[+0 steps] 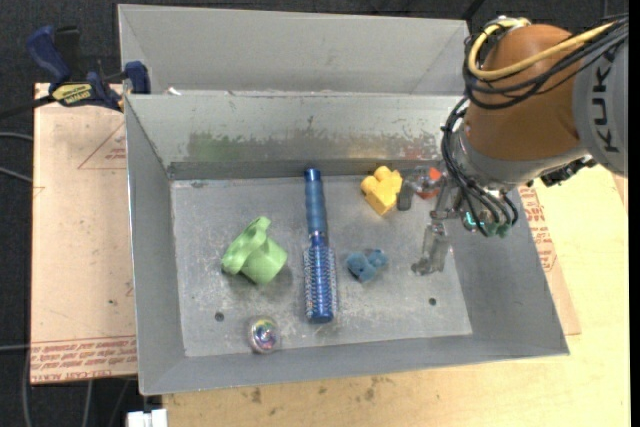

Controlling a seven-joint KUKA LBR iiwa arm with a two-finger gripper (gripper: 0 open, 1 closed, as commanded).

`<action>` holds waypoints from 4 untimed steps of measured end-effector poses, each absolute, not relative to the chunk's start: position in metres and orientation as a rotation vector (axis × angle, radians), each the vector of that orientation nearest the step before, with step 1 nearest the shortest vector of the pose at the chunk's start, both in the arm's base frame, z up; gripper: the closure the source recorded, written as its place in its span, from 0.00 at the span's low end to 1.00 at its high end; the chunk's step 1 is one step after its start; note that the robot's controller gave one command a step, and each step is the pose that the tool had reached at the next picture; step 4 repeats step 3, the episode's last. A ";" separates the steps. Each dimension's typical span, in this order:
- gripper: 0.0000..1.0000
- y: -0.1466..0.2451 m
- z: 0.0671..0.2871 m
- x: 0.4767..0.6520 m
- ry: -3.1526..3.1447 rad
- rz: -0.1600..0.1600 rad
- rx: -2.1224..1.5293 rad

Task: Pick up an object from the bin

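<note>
End effector [431, 260] low over bare floor, right-centre of bin [300, 125]; spread or pressed together: can't tell. Nothing seen in it. Nearest obj: small blue lump [366, 264], just left of it, apart. Yellow block [380, 189] up-left, near back wall. Lump prob. light, stiff plastic, knobbly; best pinch across narrow middle. May skid on metal.

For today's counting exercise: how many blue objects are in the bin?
2: a blue plastic hairbrush mid-bin; a small blue lump right of it. More may be hidden.
</note>
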State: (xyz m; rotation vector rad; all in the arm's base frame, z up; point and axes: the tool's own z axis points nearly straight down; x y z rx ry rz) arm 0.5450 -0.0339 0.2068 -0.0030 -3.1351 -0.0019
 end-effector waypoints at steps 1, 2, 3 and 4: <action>0.00 -0.014 0.065 0.519 -3.133 -0.003 -0.107; 1.00 -0.015 0.070 0.521 -3.141 -0.001 -0.107; 1.00 0.009 0.282 0.529 -3.153 -0.002 -0.070; 1.00 0.009 0.282 0.529 -3.153 -0.002 -0.070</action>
